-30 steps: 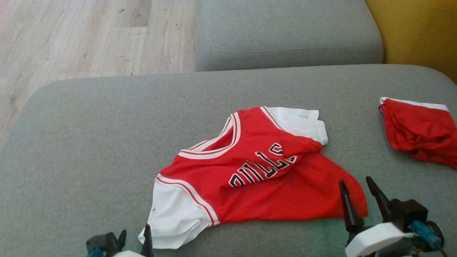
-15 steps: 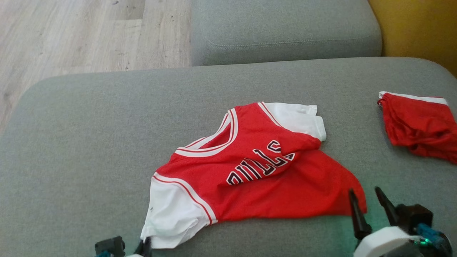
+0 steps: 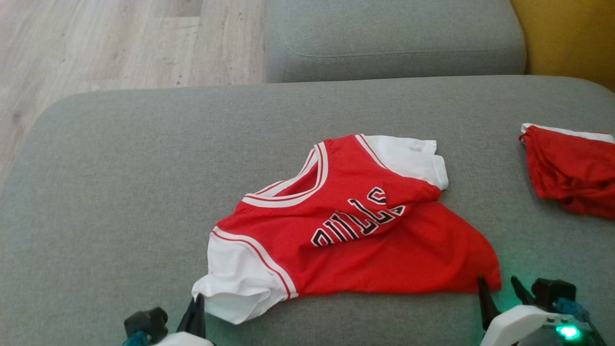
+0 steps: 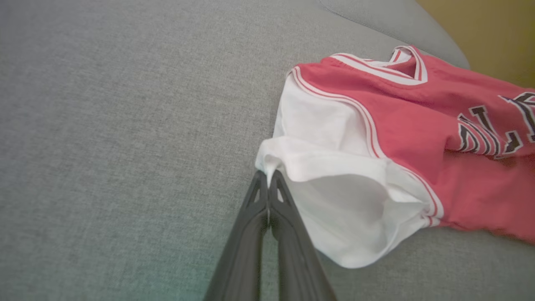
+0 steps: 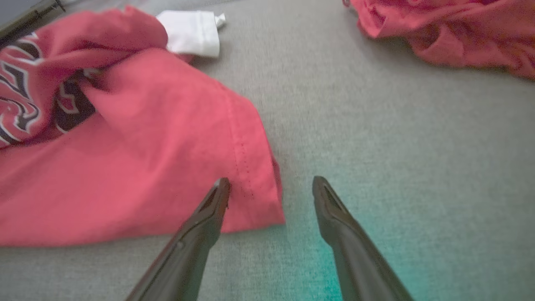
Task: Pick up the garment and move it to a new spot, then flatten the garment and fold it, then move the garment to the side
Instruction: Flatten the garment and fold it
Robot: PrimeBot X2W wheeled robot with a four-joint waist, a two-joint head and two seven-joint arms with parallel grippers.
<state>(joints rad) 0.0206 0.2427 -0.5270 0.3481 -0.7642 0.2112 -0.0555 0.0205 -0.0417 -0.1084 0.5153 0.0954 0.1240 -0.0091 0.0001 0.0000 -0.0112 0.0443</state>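
As left fingers [image 4: 250, 217] pinch sleeve [image 4: 317, 125], cushion [image 4: 104, 125] leftward

jersey [image 3: 365, 240] on near cushion [image 3: 120, 192], 2nd garment [image 3: 571, 168] well right, far cushion [image 3: 394, 43] behind

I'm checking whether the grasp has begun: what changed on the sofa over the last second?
The left gripper closed from open onto the hem of the jersey's white sleeve, bunching it slightly. The right gripper drew back to the jersey's lower corner, jaws open as before. The jersey's body and the red shorts lie where they were on the grey cushion.
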